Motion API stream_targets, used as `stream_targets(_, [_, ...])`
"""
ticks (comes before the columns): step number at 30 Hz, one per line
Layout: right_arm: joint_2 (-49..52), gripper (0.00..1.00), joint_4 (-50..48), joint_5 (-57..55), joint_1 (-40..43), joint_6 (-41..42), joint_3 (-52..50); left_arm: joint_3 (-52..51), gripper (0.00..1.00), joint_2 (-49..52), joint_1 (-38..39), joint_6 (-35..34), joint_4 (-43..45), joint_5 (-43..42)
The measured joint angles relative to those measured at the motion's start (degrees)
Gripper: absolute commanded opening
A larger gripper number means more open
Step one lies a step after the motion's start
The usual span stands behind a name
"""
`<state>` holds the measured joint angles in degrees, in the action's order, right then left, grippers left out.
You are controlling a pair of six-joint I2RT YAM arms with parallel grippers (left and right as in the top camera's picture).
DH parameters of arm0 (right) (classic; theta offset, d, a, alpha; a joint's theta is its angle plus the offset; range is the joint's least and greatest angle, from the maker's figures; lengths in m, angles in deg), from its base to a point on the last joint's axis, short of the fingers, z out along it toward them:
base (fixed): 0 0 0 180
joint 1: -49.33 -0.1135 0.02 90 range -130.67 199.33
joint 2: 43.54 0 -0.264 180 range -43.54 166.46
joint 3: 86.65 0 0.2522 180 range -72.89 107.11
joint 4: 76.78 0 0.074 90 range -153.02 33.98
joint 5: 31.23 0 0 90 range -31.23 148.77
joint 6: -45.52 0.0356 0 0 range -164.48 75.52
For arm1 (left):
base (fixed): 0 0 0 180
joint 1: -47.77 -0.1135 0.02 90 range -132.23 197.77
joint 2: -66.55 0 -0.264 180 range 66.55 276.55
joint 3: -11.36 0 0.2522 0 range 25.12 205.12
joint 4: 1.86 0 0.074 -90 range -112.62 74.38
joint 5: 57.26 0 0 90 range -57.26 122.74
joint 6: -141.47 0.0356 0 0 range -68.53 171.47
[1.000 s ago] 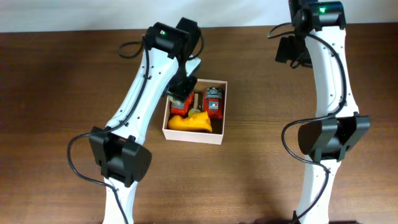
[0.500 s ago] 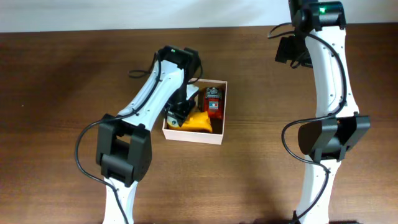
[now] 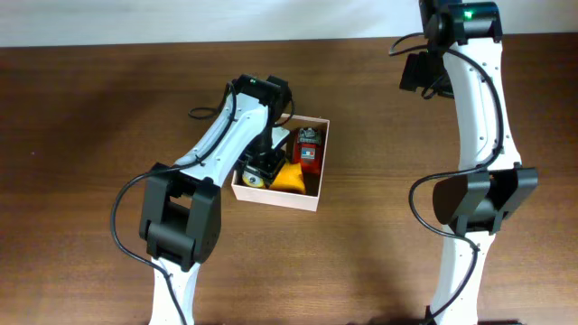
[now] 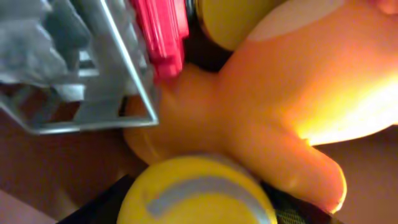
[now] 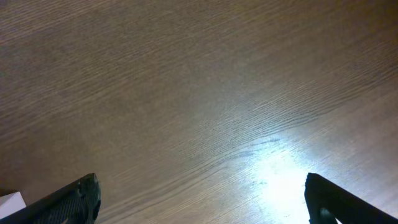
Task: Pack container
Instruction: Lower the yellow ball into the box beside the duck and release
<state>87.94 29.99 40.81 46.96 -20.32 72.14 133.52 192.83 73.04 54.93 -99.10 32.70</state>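
White container [image 3: 275, 198], yellow toy [image 3: 291, 178], red toy [image 3: 310, 149]

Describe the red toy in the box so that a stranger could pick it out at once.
On the brown table, find the white-walled box near the middle. Against its right wall sits the red toy, dark on top, unlike the yellow toy beside it.

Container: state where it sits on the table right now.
Overhead, the container sits left of the table's centre; the left gripper is inside its left half, beside a yellow toy and a red toy.
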Motion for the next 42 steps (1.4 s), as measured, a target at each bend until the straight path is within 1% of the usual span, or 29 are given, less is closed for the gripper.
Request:
stream_targets(20, [0.0, 0.99, 0.0, 0.0, -0.02, 0.0, 0.0, 0.33, 0.65, 0.0, 0.0, 0.02, 3.26, 0.9])
stream_targets(26, [0.0, 0.99, 0.0, 0.0, 0.0, 0.02, 0.0, 2.38, 0.65, 0.0, 0.0, 0.04, 4.7, 2.19])
stream_targets(37, [0.0, 0.99, 0.0, 0.0, -0.02, 0.02, 0.0, 9.9, 0.65, 0.0, 0.0, 0.22, 6.95, 2.43])
stream_targets(42, [0.0, 0.99, 0.0, 0.0, 0.0, 0.02, 0.0, 10.12, 0.65, 0.0, 0.0, 0.24, 7.26, 2.4])
